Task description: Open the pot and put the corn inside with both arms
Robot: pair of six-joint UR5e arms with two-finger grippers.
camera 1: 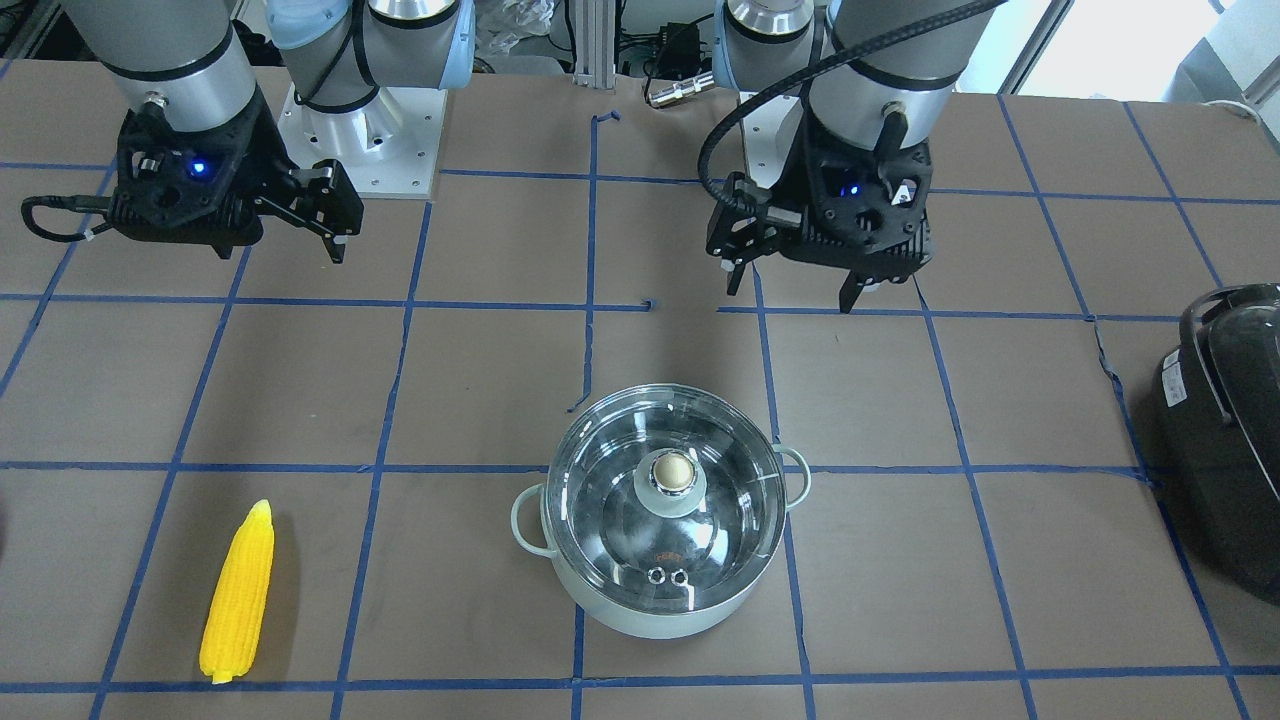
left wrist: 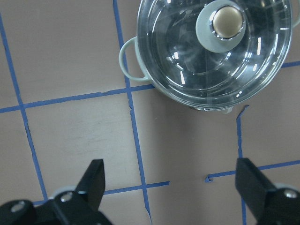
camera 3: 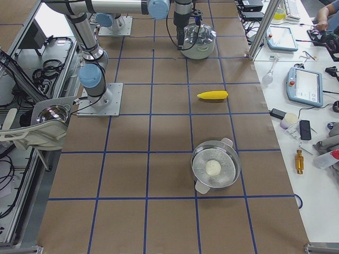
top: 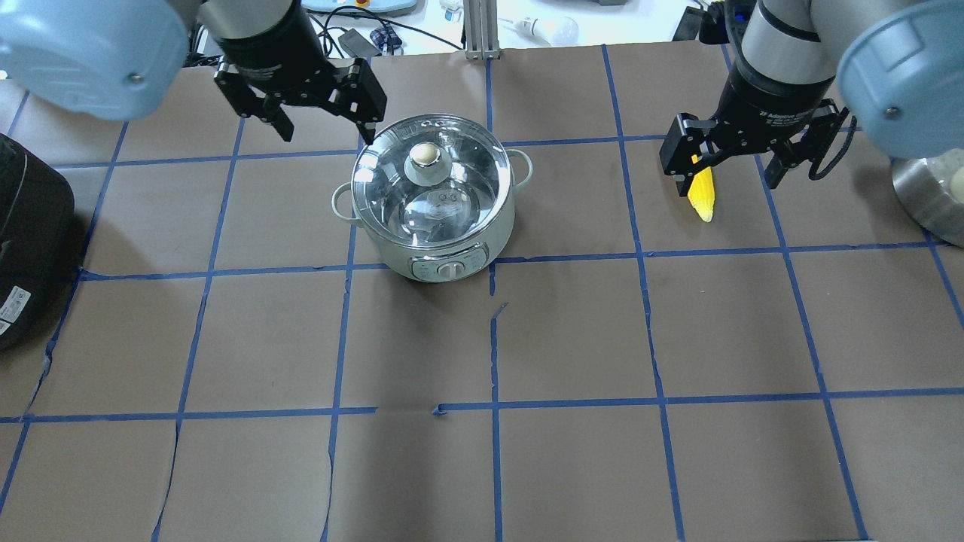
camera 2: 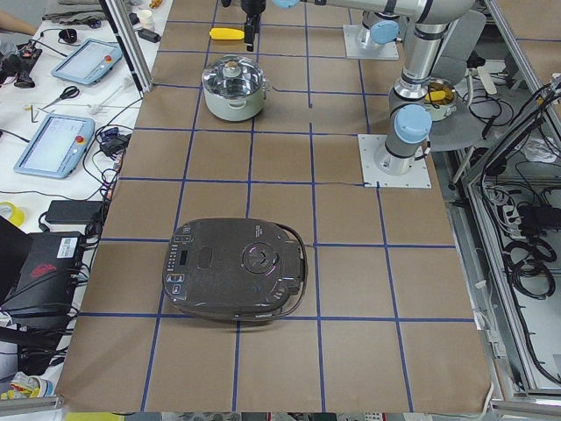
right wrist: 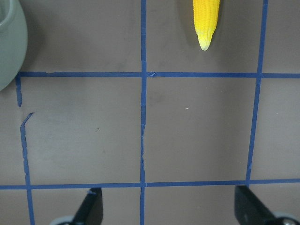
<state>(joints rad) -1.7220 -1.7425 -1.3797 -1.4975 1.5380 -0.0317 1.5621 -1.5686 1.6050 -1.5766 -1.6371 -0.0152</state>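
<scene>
A pale green pot (camera 1: 660, 590) stands shut under a glass lid (camera 1: 610, 500) with a beige knob (camera 1: 672, 471); it also shows in the overhead view (top: 433, 226). My left gripper (top: 327, 124) is open and empty, up in the air on the robot's side of the pot; the left wrist view shows its fingers (left wrist: 96, 180) spread wide and the pot (left wrist: 140, 61) ahead of them. The yellow corn (camera 1: 238, 595) lies flat on the table. My right gripper (top: 727, 169) is open and empty, hovering short of the corn (right wrist: 206, 18).
A black rice cooker (camera 1: 1230, 430) sits at the table's end on my left side. A steel pot (camera 3: 214, 169) with something white inside stands at the end on my right. Blue tape lines grid the brown table top (top: 572, 331).
</scene>
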